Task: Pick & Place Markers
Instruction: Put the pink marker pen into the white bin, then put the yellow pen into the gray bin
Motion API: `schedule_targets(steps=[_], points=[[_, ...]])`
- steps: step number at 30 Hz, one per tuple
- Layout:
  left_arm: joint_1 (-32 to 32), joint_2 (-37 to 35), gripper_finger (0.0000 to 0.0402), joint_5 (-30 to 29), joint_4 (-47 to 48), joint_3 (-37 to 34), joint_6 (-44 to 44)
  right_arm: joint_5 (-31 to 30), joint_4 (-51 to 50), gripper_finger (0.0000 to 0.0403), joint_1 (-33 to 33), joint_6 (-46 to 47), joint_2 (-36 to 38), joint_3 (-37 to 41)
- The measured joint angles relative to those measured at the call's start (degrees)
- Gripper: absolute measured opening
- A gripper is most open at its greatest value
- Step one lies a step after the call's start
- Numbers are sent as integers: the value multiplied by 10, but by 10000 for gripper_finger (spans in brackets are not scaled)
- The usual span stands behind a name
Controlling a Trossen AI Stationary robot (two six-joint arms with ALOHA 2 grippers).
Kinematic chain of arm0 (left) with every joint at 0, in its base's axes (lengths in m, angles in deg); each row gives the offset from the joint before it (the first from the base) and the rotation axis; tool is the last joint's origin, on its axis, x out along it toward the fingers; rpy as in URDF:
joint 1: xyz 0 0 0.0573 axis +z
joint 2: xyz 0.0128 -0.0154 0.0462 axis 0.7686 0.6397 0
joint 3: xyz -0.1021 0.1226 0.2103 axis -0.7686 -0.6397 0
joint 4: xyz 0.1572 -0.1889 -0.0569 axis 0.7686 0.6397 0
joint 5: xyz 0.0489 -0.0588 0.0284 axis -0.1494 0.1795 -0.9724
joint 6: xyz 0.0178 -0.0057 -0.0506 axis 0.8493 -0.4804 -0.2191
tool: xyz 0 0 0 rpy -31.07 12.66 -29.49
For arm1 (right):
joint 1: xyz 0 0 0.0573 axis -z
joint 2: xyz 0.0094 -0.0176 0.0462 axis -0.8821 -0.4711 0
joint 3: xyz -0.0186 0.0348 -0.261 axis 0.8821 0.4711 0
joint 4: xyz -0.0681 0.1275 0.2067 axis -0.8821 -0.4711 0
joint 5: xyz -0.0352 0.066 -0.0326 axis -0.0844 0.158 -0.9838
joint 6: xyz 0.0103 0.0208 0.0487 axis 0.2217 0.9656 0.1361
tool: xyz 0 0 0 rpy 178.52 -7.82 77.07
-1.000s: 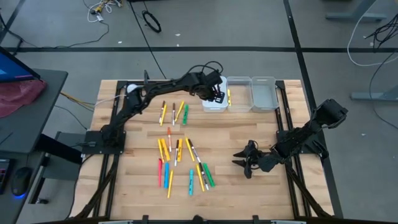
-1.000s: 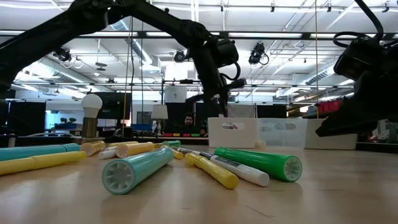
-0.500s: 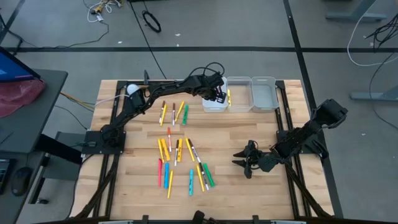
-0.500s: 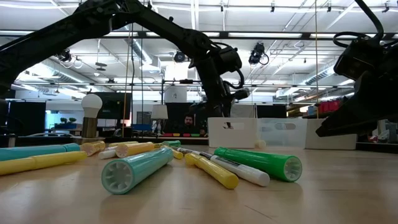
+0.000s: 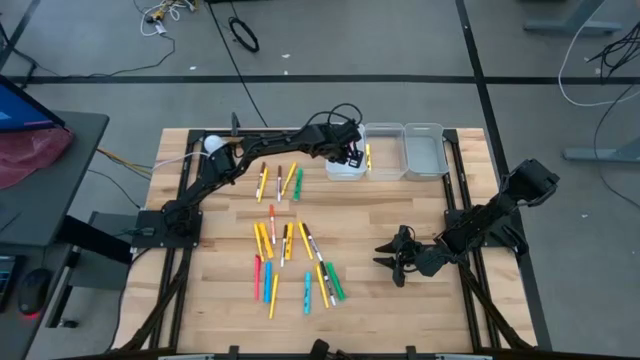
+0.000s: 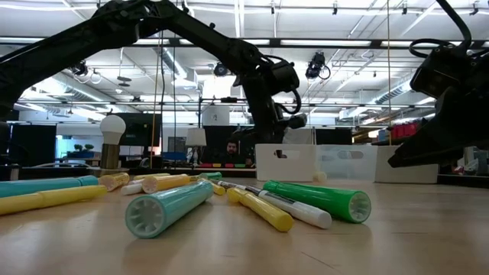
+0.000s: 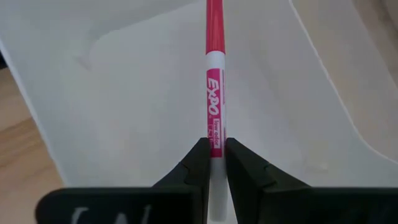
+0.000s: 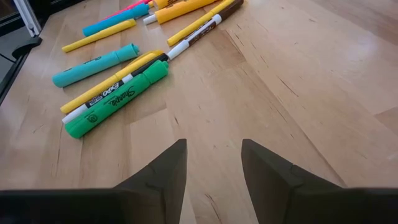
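Over white bin (image 5: pixel 345 170): left arm (image 5: pixel 270 145), outstretched

"EXPO" runs lengthwise in white letters along the pink label of the pink marker (image 7: pixel 214 106) in the left wrist view; the smaller white print below the brand name is too fine to read. In the right wrist view, "Sharpie" stands in dark script on the barrel of the green highlighter (image 8: pixel 117 106), and "EXPO" in dark letters on the yellow marker (image 8: pixel 107 91) lying just beside it, toward 11 o'clock. No other lettering can be read.
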Motion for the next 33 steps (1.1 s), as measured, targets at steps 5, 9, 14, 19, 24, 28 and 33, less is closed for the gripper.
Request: schedule_targets(steps=[5, 9, 14, 19, 24, 28, 33], points=[[0, 0, 68, 1, -3, 0, 0, 0, 0, 155, 0, 0, 0, 0], [-2, 0, 92, 4, -5, 0, 1, 0, 0, 155, 0, 0, 0, 0], [-2, -3, 108, 57, -1, 0, 8, 0, 0, 155, 0, 0, 0, 0], [-14, -35, 110, 95, 11, 0, 57, 0, 4, 155, 0, 4, 0, 0], [-66, -82, 110, 16, 85, 0, 116, 0, 18, 155, 0, 4, 0, 0], [-132, -114, 110, -132, 166, 0, 145, 0, 28, 155, 0, 4, 0, 0], [-222, -122, 110, -246, 278, 0, 140, 4, 45, 155, 0, 2, 0, 0]])
